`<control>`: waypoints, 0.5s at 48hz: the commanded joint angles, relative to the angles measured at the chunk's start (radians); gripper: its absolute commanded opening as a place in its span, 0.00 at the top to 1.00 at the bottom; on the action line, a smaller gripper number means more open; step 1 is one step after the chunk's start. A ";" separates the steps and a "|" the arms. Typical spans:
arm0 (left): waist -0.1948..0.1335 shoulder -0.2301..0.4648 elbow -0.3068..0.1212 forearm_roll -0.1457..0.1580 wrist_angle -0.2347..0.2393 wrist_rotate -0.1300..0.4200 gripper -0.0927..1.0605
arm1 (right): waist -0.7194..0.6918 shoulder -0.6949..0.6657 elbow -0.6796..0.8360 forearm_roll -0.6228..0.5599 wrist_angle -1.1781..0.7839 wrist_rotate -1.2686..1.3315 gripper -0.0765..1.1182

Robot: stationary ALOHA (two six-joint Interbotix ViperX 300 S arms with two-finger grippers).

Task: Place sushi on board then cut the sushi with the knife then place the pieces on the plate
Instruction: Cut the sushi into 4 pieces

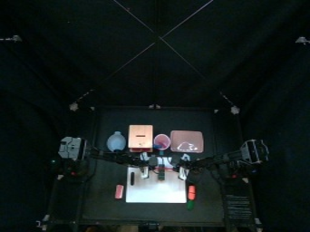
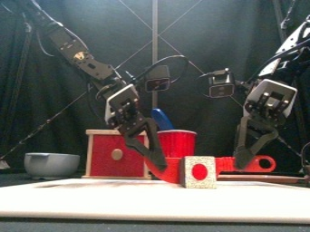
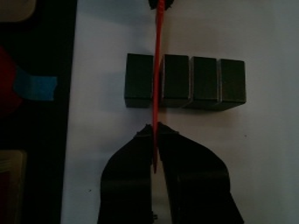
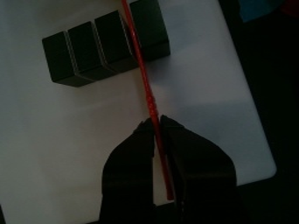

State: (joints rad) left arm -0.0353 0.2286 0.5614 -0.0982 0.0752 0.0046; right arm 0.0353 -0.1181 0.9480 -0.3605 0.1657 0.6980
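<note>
- Sushi roll (image 3: 205, 81) lies on the white board (image 3: 93, 105) just ahead of the left claw (image 3: 153, 131). It is four dark green blocks in a row, the end block by the knife standing apart from the other three.
- Left claw is clamped tight on a thin red knife (image 3: 158, 61). The blade runs out from its tips and crosses the roll over the seam between the end block and its neighbour.
- Right claw (image 4: 156, 122) is also closed hard, on the same red knife (image 4: 138, 61). The blade runs between that same end block and its neighbour. I cannot tell whether it brushes the block or only passes just beside it.
- Seen from the front, both claws hang low over the board, with the roll's end face between them.
- Done, as I judge it: the first step, since the roll is on the board and a knife is in hand.
- Under way: the cut. A gap shows at the knife, between the end block and its neighbour.
- Left to do: part the blocks and carry each to the pink plate (image 1: 187, 141). The plate sits on the counter (image 1: 109, 213) well beyond both claws, toward the back. As far as the top view shows, no block is on it.
</note>
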 commanded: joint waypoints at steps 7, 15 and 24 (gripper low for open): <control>-0.025 -0.011 0.012 -0.029 0.017 -0.006 0.56 | 0.017 -0.008 -0.002 0.023 0.017 0.009 0.61; -0.040 -0.017 0.011 -0.041 0.017 -0.006 0.56 | 0.034 -0.008 -0.011 0.040 0.015 0.009 0.61; -0.049 -0.048 0.009 -0.043 0.018 -0.003 0.56 | 0.041 -0.026 -0.029 0.034 0.057 0.006 0.61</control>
State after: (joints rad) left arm -0.0767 0.2163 0.5691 -0.1396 0.0798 0.0046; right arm 0.0798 -0.1166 0.9250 -0.3237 0.1856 0.6980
